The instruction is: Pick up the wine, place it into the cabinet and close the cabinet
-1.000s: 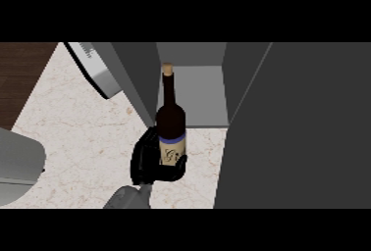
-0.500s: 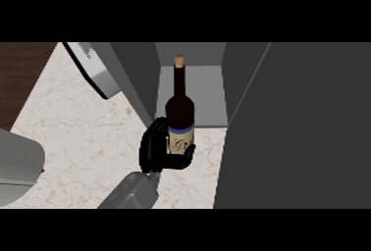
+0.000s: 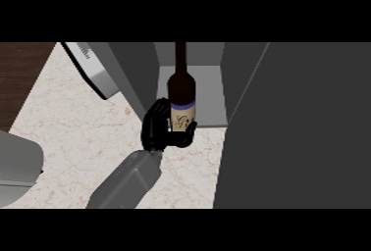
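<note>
Curling round the label of the upright wine bottle point(image 3: 181, 93), the left hand's point(image 3: 156, 128) fingers point(image 3: 185, 133) clamp it at the open cabinet's point(image 3: 206, 63) mouth, above the tabletop point(image 3: 80, 127).

The wine bottle point(image 3: 181, 93) runs out of the scene at the top, so its cork and the upper neck are cut off. Its base and the lower part of the label are covered by the hand point(image 3: 156, 128) curled round it, and whether the bottle stands on the cabinet point(image 3: 206, 98) floor or hangs above it cannot be told. The hand's forearm point(image 3: 127, 181) is cut at the lower edge. The cabinet's top is cropped too. A grey shape point(image 3: 18, 166) at the left edge is only partly seen.
</note>
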`<move>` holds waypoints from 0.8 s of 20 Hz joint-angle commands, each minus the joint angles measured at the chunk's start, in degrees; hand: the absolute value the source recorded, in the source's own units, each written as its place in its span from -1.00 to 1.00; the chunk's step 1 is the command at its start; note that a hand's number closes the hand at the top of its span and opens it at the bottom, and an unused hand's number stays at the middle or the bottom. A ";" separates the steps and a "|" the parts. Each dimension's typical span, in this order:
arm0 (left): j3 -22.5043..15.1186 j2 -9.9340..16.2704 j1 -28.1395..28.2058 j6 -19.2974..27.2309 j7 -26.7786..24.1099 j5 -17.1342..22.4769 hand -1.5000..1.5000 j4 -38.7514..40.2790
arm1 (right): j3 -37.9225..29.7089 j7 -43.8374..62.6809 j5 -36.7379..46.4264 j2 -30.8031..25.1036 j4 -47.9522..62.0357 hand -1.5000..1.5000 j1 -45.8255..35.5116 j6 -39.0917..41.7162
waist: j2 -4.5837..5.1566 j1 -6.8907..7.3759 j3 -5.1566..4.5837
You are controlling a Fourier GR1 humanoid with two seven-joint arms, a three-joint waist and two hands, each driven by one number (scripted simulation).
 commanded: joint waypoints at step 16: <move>4.77 -0.02 -18.63 1.85 2.45 6.32 1.00 14.12 | 1.48 -3.17 -0.06 -0.07 -2.70 -1.00 6.18 2.44 | 0.10 -0.85 0.01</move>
